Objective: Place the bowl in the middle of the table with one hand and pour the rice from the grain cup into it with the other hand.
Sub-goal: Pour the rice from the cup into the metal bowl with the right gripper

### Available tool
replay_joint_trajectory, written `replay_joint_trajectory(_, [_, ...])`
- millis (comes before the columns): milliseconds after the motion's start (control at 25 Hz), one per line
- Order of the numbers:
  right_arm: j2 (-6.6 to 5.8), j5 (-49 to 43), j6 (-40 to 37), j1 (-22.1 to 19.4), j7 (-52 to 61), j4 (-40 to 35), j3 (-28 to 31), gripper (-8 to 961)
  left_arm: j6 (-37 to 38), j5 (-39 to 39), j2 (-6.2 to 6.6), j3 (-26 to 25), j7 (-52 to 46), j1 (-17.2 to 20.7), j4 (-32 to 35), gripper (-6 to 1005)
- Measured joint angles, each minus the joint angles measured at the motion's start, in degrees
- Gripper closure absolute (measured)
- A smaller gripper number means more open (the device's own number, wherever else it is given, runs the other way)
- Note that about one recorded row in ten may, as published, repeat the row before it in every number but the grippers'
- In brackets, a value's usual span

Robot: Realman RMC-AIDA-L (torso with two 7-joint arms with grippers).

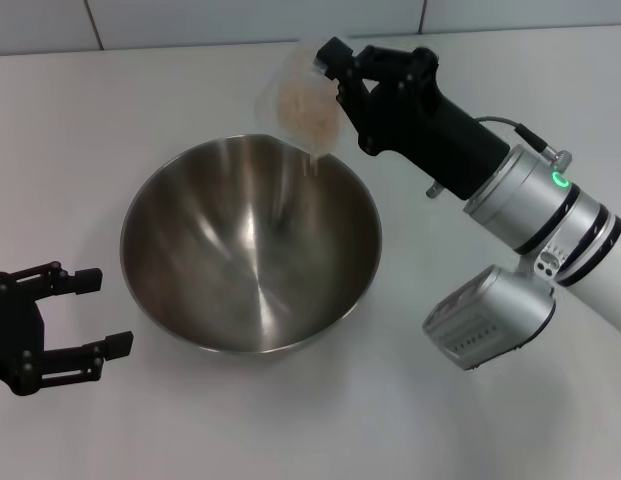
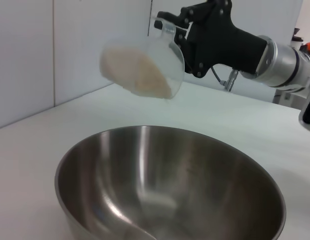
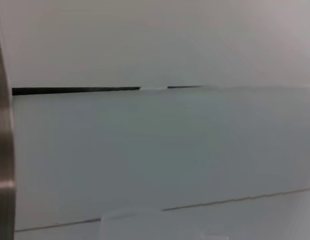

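Left gripper [image 1: 95,315] sits spread wide just beside the bowl [image 1: 252,250], while right gripper [image 1: 335,62] pinches the tipped grain cup [image 1: 305,100], rice [image 1: 302,108] inside, above the far rim.

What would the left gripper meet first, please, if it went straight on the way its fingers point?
Most likely the bowl: the open left gripper rests beside it, fingers aimed at its outer wall, with only bare table between. Height is hard to judge.
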Motion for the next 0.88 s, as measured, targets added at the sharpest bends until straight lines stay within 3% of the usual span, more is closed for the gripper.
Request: replay_joint_trajectory(880, [0.0, -6.76, -2.13, -1.29, -18.62, 0.68, -0.14, 933, 0.01, -0.15, -0.16, 0.0, 0.0, -0.57, 0.37, 187])
